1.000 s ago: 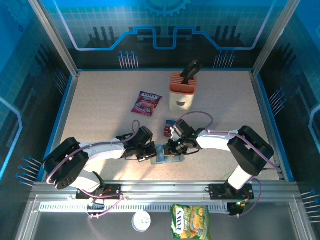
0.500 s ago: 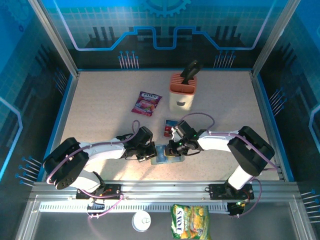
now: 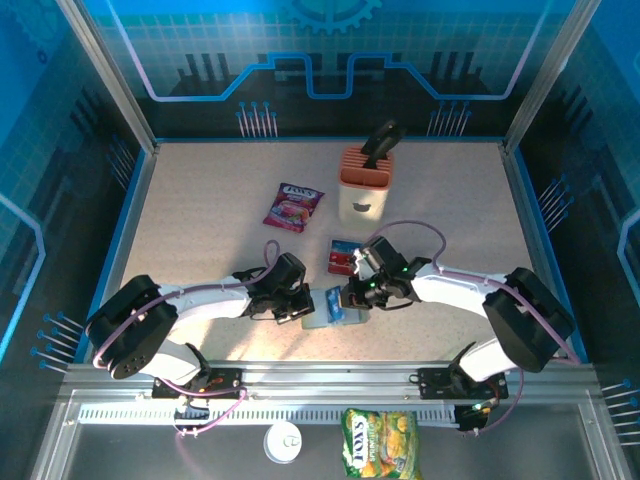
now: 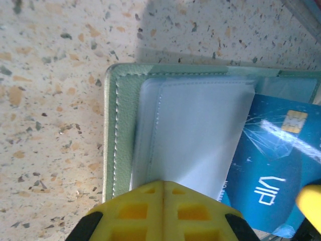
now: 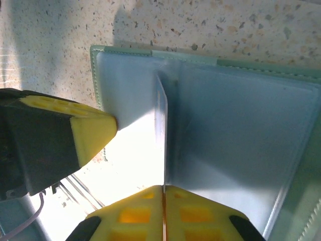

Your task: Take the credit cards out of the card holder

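Holder [image 3: 317,320] lies open at the table's [image 3: 200,210] 6 o'clock, long axis 9-to-3. Left wrist: card's [image 4: 271,165] blue face, jutting toward 4. Right wrist: card edge-on, pinched by right fingers [image 5: 200,218]. Left fingers [image 4: 130,206] closed, pressing holder's rim.

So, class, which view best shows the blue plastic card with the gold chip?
The left wrist view: the blue plastic card lies close up, chip and white lettering clear, partly under the grey-green card holder's pale sleeve. The top external view gives it as a small blue patch.
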Available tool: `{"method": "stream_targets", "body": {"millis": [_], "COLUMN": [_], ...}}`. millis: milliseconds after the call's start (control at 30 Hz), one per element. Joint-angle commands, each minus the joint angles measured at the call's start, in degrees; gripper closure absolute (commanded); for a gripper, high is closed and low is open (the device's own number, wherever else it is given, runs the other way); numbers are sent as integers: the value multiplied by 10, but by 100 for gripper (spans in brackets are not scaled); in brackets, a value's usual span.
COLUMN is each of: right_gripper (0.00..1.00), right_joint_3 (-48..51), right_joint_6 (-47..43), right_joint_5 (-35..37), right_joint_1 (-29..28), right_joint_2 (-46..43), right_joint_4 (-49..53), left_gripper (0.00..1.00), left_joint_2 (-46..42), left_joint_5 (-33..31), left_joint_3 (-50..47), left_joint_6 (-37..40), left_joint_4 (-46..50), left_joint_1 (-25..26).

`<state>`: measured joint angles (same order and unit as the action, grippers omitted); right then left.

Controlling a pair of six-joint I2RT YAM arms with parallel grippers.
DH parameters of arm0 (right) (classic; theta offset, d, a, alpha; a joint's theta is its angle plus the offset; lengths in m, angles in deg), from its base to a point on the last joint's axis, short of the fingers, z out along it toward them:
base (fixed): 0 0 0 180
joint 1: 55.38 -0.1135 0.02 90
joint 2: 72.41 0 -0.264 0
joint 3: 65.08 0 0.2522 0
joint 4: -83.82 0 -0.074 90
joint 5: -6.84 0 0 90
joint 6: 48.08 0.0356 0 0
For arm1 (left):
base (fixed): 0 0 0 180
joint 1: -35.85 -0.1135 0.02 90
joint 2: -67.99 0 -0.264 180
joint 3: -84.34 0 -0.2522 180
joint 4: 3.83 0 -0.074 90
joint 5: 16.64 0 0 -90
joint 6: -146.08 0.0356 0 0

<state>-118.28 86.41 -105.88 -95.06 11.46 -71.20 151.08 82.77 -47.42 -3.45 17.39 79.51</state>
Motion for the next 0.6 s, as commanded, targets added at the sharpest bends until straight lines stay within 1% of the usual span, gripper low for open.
{"method": "stream_targets", "body": {"millis": [0, 133, 267, 333, 400, 467, 567], "right_gripper": [93, 96, 96, 97, 98, 98, 97], "right_joint_3": [-13, -33, -59, -78, -102, -128, -170], "right_joint_6": [-32, -63, -126, -181, -238, -298, -392], "right_joint_5": [16, 21, 20, 18, 45, 67, 94], "right_joint_1": [9, 14, 23, 27, 28, 29, 29], "right_joint_2": [-21, -36, -44, -46, -48, -47, -32], "right_joint_4": [55, 93, 140, 174, 220, 256, 317], "left_gripper": [100, 100, 100, 100, 100, 96, 93], "left_joint_2": [-7, -11, -23, -34, -42, -47, -55], "left_joint_5": [-12, -17, -22, -28, -29, -25, -29], "left_joint_3": [2, 8, 7, 6, 6, 4, 1], "left_joint_6": [13, 18, 20, 20, 25, 29, 28], "left_joint_4": [36, 37, 30, 33, 35, 26, 22], "left_joint_1": [-4, -3, -3, -3, -3, -3, -3]}}
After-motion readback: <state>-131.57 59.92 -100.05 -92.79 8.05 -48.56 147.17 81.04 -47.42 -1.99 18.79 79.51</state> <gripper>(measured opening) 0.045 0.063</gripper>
